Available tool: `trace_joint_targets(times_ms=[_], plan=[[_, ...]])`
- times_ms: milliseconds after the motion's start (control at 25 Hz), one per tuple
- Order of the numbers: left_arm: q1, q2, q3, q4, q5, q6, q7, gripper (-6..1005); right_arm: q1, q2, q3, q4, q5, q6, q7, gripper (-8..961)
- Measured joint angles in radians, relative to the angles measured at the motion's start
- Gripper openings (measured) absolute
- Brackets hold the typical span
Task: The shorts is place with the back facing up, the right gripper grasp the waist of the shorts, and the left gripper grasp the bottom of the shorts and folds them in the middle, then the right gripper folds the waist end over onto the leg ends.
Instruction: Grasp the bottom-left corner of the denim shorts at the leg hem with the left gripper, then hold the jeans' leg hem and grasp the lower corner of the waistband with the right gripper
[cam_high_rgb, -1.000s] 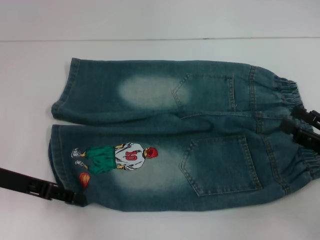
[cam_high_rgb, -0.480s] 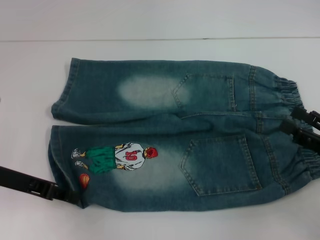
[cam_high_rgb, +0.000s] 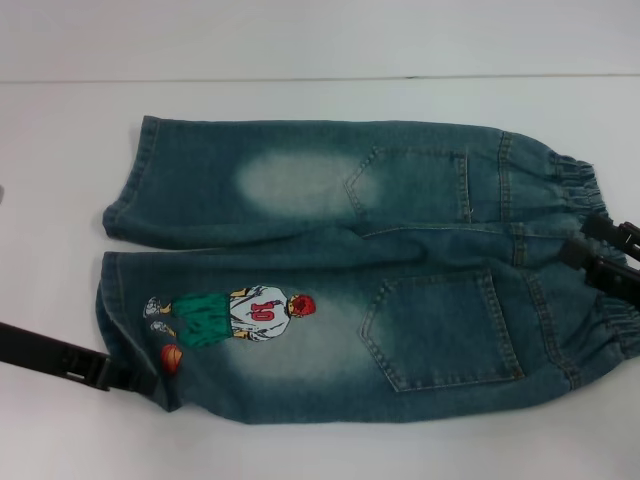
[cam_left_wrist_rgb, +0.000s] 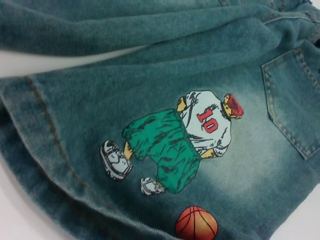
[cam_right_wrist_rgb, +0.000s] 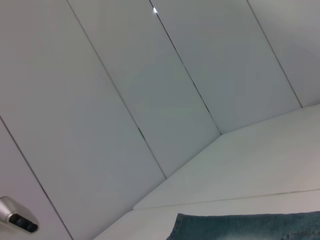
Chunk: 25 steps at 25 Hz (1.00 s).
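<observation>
The blue denim shorts (cam_high_rgb: 330, 280) lie flat on the white table with the back pockets up, the elastic waist (cam_high_rgb: 580, 190) to the right and both leg ends to the left. The near leg carries a printed basketball player (cam_high_rgb: 235, 315) and an orange ball (cam_high_rgb: 171, 357). My left gripper (cam_high_rgb: 135, 380) sits at the near leg's hem corner, touching the cloth edge. Above the waistband, roughly mid-width, hovers my right gripper (cam_high_rgb: 598, 250). The left wrist view shows the player print (cam_left_wrist_rgb: 180, 140) and hem (cam_left_wrist_rgb: 45, 150) up close; the right wrist view catches only a denim edge (cam_right_wrist_rgb: 250, 227).
The white table (cam_high_rgb: 60, 200) surrounds the shorts on all sides, with a seam line along its far side (cam_high_rgb: 300, 78). The right wrist view shows pale wall panels (cam_right_wrist_rgb: 125, 100) and a grey fitting (cam_right_wrist_rgb: 17, 216) at one corner.
The left arm has shifted slightly to the left and farther from the table's front edge, staying at the hem corner. The shorts' near hem corner has bunched up a little; the right gripper has not moved.
</observation>
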Motion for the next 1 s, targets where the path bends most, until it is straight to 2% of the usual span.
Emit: trace_joint_targets(times_ms=[480,680,720,1000], plan=[[0.008,0.009,-0.006,0.027,-0.064,0.033,0.003,16,-0.024,-0.004,0.082,0.000,0.002,-0.041,0.062,875],[0.008,0.009,-0.007,0.028,-0.065,0.034,0.004,16,-0.111,-0.014,0.124,0.000,0.002,-0.037,0.116,875],[0.008,0.009,-0.007,0.027,-0.066,0.034,0.005,16,-0.154,-0.015,0.149,-0.002,0.000,-0.020,0.109,874],[0.000,0.008,0.000,0.014,-0.067,0.030,0.006,15,-0.251,-0.015,0.172,-0.024,-0.031,0.044,0.107,874]])
